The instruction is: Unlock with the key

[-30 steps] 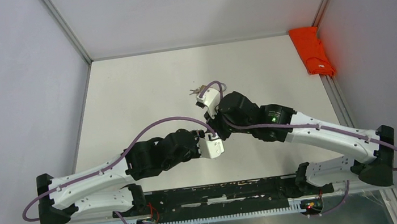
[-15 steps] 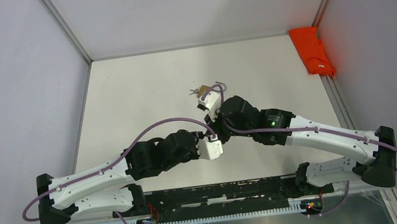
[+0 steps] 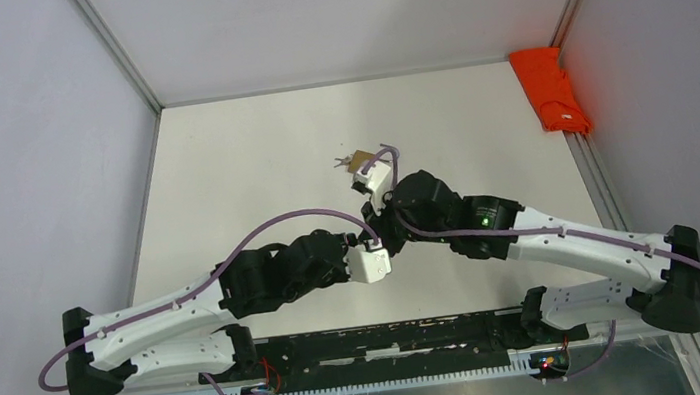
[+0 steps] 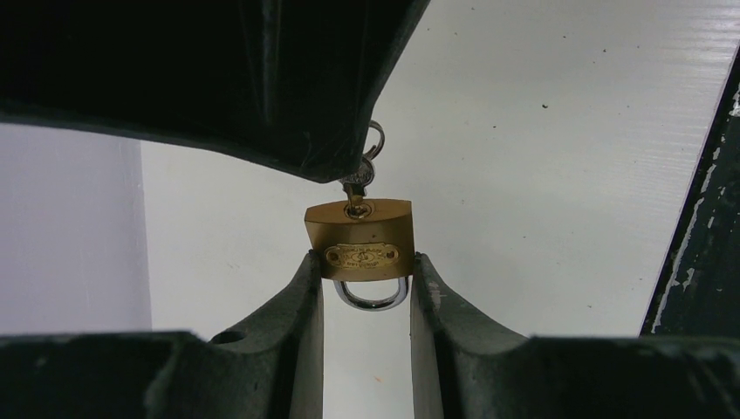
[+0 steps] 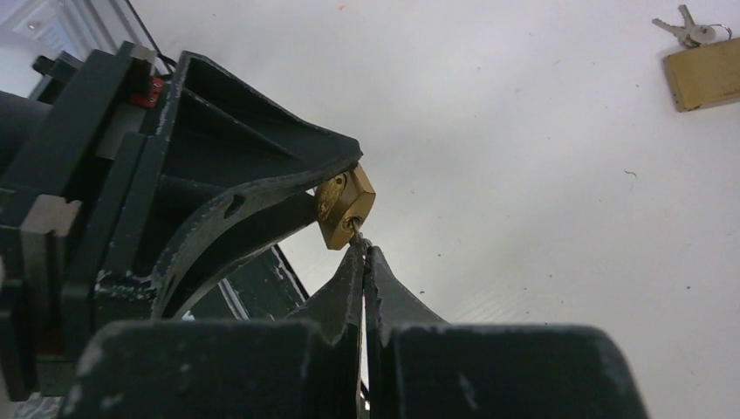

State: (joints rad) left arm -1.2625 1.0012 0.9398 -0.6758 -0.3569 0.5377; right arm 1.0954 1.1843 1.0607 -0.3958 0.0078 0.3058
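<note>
A small brass padlock (image 4: 359,237) hangs in the air above the table, and my left gripper (image 4: 365,262) is shut on the sides of its body. Its steel shackle (image 4: 371,298) sits between my fingers and looks closed. The key (image 4: 358,182) is in the keyhole on the far side of the body. My right gripper (image 5: 363,249) is shut on that key, its tips right against the padlock (image 5: 342,208). In the top view both grippers meet at the table's middle (image 3: 378,232), and the arms hide the held padlock.
A second brass padlock (image 5: 705,77) with a bunch of keys (image 5: 689,30) lies on the white table beyond the grippers; the top view shows it (image 3: 360,161) too. An orange object (image 3: 548,90) rests at the far right edge. Walls enclose the table.
My right wrist has shifted slightly toward the near right while holding the key, uncovering more of the spare padlock behind it. The left arm has hardly moved.
</note>
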